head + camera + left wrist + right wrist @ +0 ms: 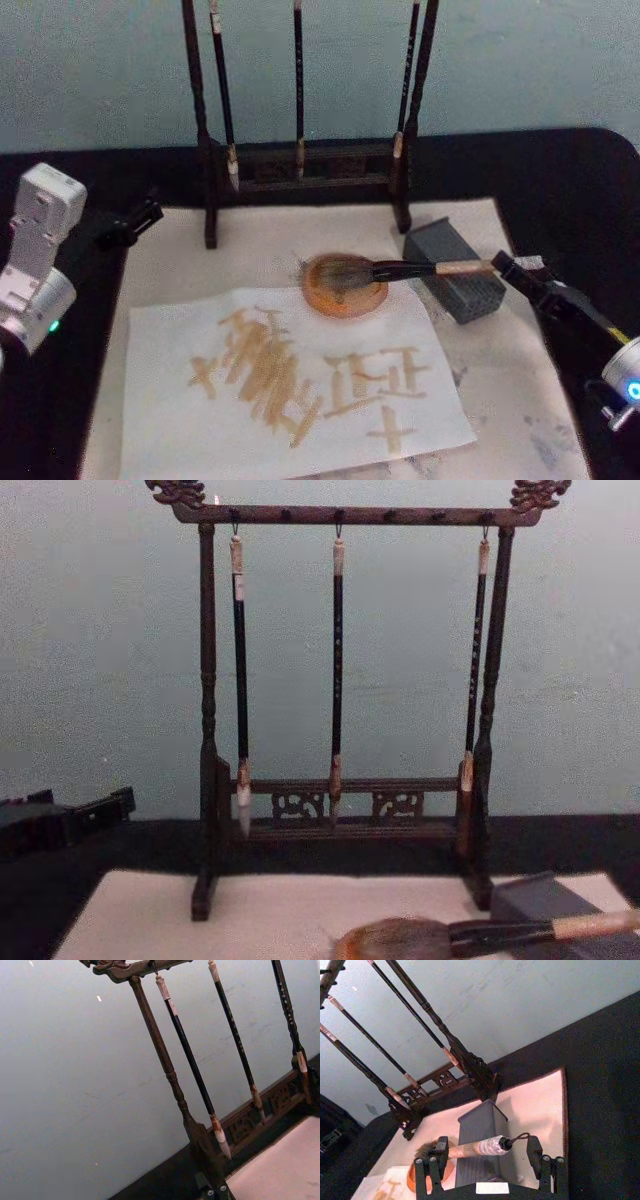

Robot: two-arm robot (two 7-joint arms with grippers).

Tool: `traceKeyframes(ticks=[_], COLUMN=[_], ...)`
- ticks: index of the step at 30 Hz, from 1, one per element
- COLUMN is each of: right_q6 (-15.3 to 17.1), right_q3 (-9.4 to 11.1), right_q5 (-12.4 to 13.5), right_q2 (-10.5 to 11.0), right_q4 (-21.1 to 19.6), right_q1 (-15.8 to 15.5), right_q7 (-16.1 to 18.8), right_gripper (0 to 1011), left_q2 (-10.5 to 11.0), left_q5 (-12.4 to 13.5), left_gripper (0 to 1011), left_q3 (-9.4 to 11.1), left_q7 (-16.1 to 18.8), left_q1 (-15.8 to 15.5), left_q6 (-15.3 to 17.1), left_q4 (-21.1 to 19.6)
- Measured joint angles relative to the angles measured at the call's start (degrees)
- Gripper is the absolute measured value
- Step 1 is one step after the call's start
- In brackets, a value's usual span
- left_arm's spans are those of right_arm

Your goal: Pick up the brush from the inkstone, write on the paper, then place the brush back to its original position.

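Observation:
The brush (400, 268) lies with its bushy head on the round orange-brown inkstone (345, 302) and its tan handle across a grey block (462, 288). My right gripper (503, 264) is at the handle's dark-looped end. In the right wrist view that gripper (486, 1146) is open, the brush's handle passing behind its left finger and the loop reaching its right finger. The paper (290, 400) lies in front of the inkstone, white and covered with brown strokes. My left gripper (130, 225) is parked at the far left over the black cloth.
A dark wooden rack (300, 165) with three slim hanging brushes stands behind the inkstone on a cream felt mat (180, 260). Black cloth (580, 190) surrounds the mat. The rack (340, 820) rises tall in the chest view, in front of a pale wall.

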Motion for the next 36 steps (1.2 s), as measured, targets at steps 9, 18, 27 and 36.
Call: traceKeyframes(ticks=[9, 18, 27, 36], right_q6=[-0.3, -0.4, -0.4, -0.7], right_q3=[-1.1, -2.2, -3.0, -3.2], right_q5=[1.2, 2.0, 3.0, 3.0], right_q2=[0.1, 0.0, 0.1, 0.2], right_q4=[1.5, 3.1, 4.1, 4.2], right_q1=[1.5, 2.9, 3.6, 3.6], right_q7=[0.4, 0.8, 0.9, 0.8], right_gripper=[1008, 1006, 1008, 1008], left_q2=[0.0, 0.0, 0.0, 0.0], left_q5=[0.0, 0.0, 0.0, 0.0], left_gripper=[1002, 1002, 1002, 1002], left_q3=[0.0, 0.0, 0.0, 0.0], left_q7=[0.0, 0.0, 0.0, 0.0], left_q1=[0.0, 0.0, 0.0, 0.0], left_q6=[0.0, 0.0, 0.0, 0.0], left_q4=[0.0, 0.0, 0.0, 0.0])
